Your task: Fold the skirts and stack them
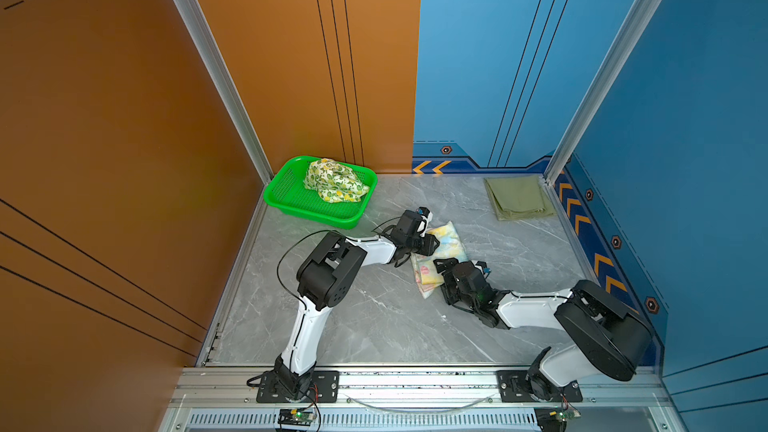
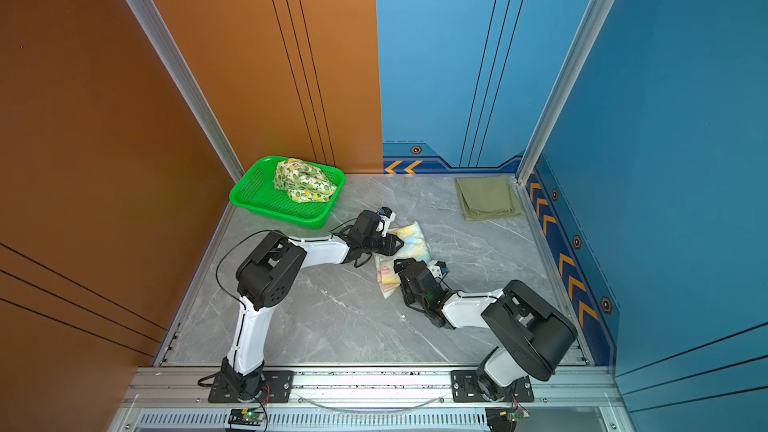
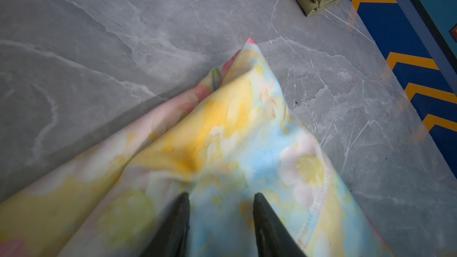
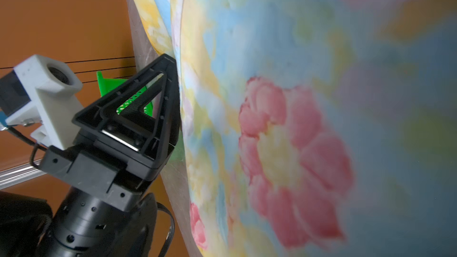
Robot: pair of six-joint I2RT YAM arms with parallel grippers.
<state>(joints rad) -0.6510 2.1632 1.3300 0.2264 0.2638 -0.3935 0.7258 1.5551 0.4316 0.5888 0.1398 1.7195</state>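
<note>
Folding the pastel flowered skirt [image 1: 451, 243] is the step in hand, judging by how things are lying: it is sitting partly doubled over near the middle of the grey table [image 1: 374, 317], while the olive-green skirt [image 1: 519, 197] is lying folded in the far right corner and the lemon-print skirt [image 1: 334, 180] is waiting crumpled in the green basket [image 1: 291, 197] at the far left. The left gripper [image 3: 221, 208] is working at the pastel skirt's left edge, its fingers [image 3: 178, 218] standing partly apart with cloth filling the gap; whether they are pinching it or only resting on it, I cannot tell. The right gripper [image 1: 442, 265] is sitting low over the near half with its jaws spread wide, holding nothing that I can make out; its wrist view is showing blurred flowers beside the left gripper. To fold well, both arms should be taking matching corners, catching every layer, lifting just clear of the table and carrying the edge across together so it is landing square on the opposite edge. The fabric is looking thin and slippery, so layers may be sliding apart; pressing the crease flat before letting go should be helping the piece stack neatly on the olive one.
</note>
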